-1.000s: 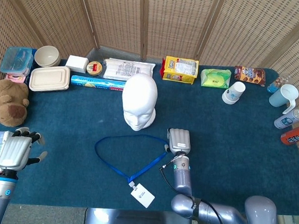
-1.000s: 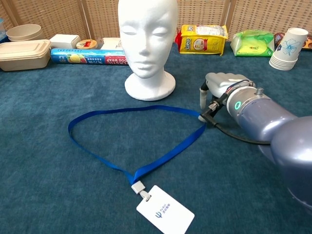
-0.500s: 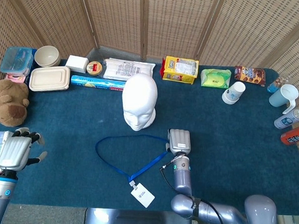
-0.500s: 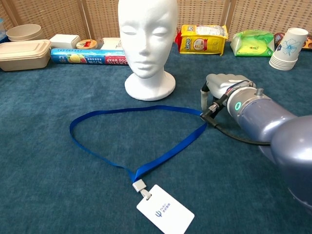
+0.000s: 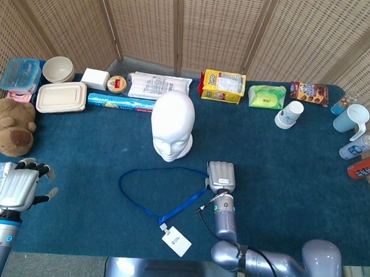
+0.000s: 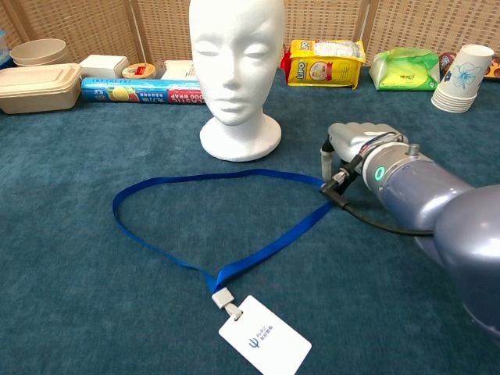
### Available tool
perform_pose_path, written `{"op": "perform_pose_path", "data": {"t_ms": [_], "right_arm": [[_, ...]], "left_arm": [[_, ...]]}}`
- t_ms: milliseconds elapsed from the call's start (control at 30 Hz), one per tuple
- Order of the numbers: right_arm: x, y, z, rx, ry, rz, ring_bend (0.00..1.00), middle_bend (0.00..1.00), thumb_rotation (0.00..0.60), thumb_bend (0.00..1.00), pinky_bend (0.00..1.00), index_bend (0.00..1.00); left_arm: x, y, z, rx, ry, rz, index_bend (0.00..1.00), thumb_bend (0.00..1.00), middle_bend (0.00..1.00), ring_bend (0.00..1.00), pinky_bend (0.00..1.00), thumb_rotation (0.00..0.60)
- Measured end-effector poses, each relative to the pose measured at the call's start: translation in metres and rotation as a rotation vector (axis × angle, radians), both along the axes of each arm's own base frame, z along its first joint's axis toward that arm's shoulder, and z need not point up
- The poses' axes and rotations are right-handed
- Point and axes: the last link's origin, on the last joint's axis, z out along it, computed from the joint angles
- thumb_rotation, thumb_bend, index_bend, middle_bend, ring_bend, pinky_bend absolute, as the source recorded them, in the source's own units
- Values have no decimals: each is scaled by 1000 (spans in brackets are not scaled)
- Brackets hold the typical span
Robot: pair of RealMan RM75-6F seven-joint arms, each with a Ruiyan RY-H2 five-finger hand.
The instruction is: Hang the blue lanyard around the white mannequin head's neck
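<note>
Blue lanyard [image 6: 226, 226], flat loop mid-table just before white mannequin head [image 6: 234, 70], badge toward near edge; right hand [image 6: 355, 144] at loop's right bend, closure undeterminable; left hand [image 5: 20, 186] spread, empty, near left edge; step: grasping; next: lifting overhead.

1. The head [image 5: 172, 126] stands upright mid-table [image 5: 294, 180], facing the near edge.
2. The lanyard [image 6: 195, 226] lies as a loop on the table just near of the head, its badge [image 6: 263, 344] at the near end.
3. The right hand [image 6: 355, 144] rests on the table at the loop's right end, touching the strap.
4. The left hand [image 5: 20, 186] is at the near left corner, well apart from the loop.
5. Boxes [image 5: 223, 86], bowls [image 5: 58, 68] and cups [image 5: 289, 114] line the far edge behind the head.
</note>
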Motion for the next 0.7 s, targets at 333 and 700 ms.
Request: {"op": "perform_pose_path", "data": {"t_ms": [333,700], "right_arm": [[4,-2,-4,7,10,5,1000,988,558,425,1000,499],[6,-4,-7,12,15,-3,1000,988,566,456,1000,548]], "left_arm": [[-3,-1,0,-1,-7,9,527,224,503,409,208,600],[-6,-2,0,-2,-12,13,527,224,503,409,207,600]]}}
